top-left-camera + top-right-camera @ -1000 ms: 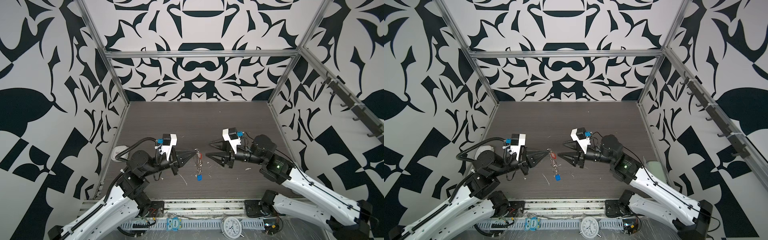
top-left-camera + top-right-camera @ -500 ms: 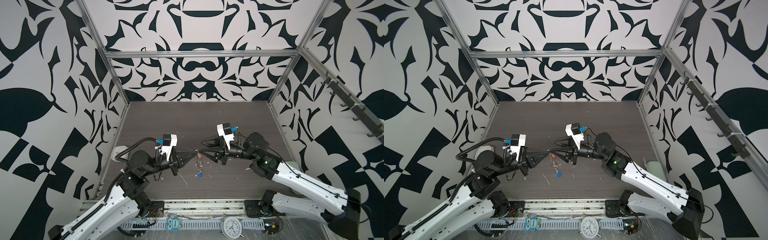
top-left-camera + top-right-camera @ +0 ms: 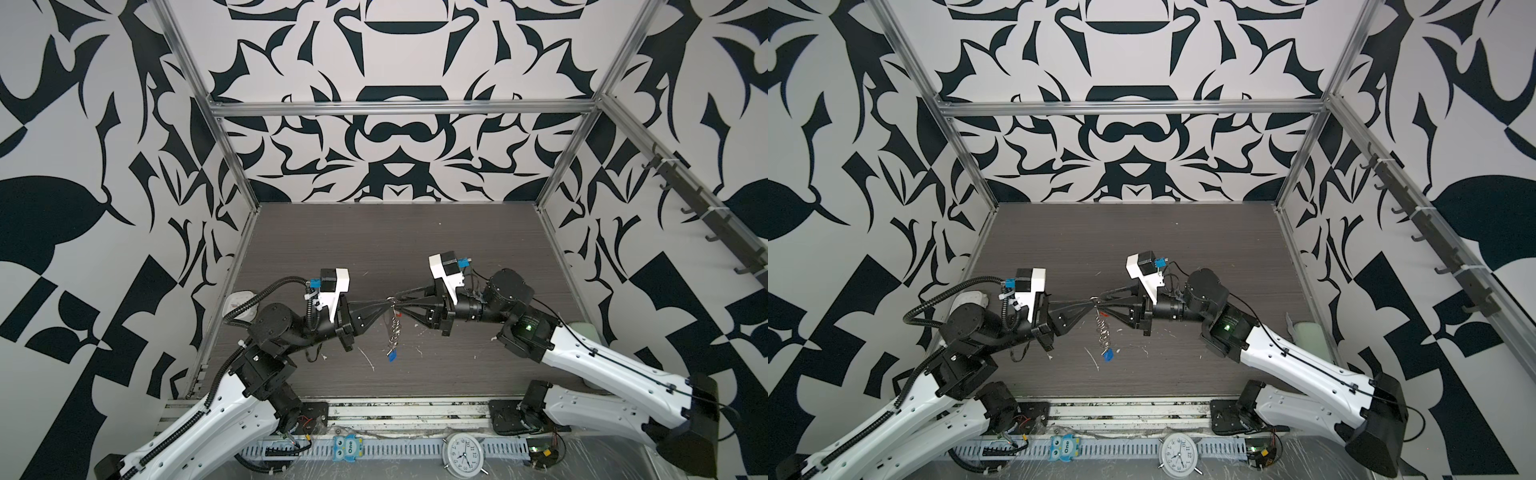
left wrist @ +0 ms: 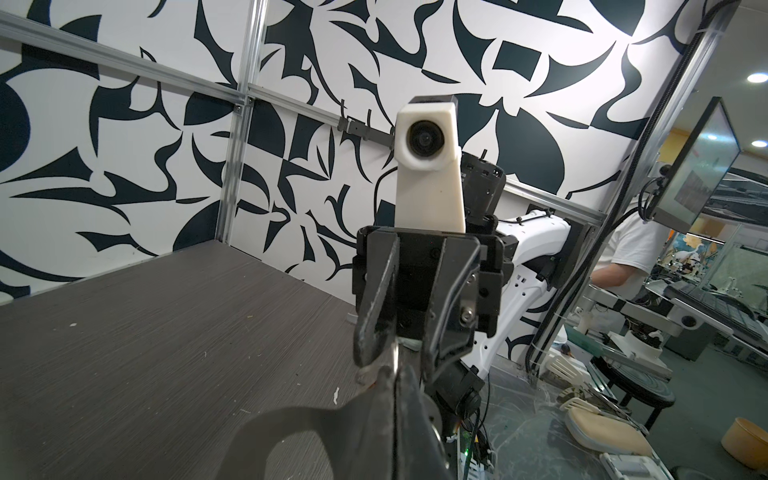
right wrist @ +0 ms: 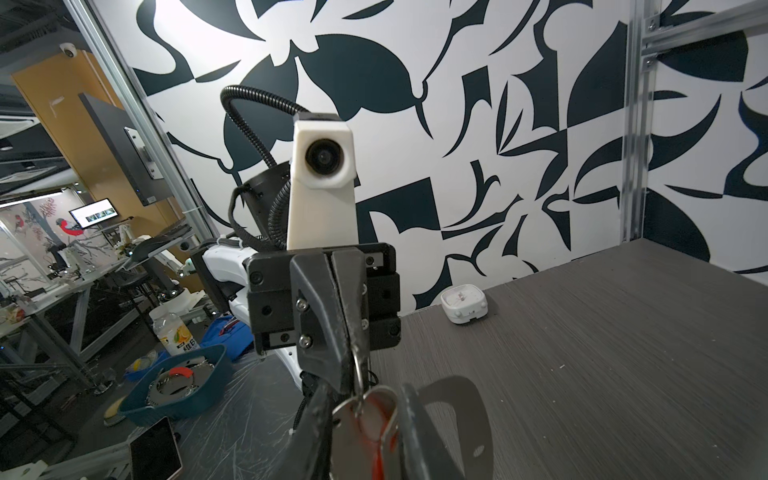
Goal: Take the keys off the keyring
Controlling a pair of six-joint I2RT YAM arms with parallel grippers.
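Left end effector [image 3: 388, 308] is pressed together, pinching a thin metal ring at the top of the keyring [image 3: 393, 328], held up over the middle of the desk [image 3: 374, 249]. In both top views the keyring hangs straight down from that pinch as a short silver string of clips. The key with the blue tag [image 3: 391, 356] is at the bottom end. It hangs well clear of the desk. The key with the red-orange tag [image 5: 374, 419] sits at the top, between the right fingers.

Right end effector [image 3: 398, 302] faces it from the opposite side, nearly tip to tip. Its jaws are partly apart, not together. In the right wrist view its two fingers [image 5: 409, 419] flank the red-tagged key and its split ring [image 5: 361, 395]. I can't tell whether the pads actually grip it, as it is too close and blurred. The left wrist view shows the same gap between the right jaws, with a ring edge-on in it.

On the desk: a small white square clock [image 5: 463, 305] by the left wall, well apart from the keys, and pale scraps of debris [image 3: 368, 359].
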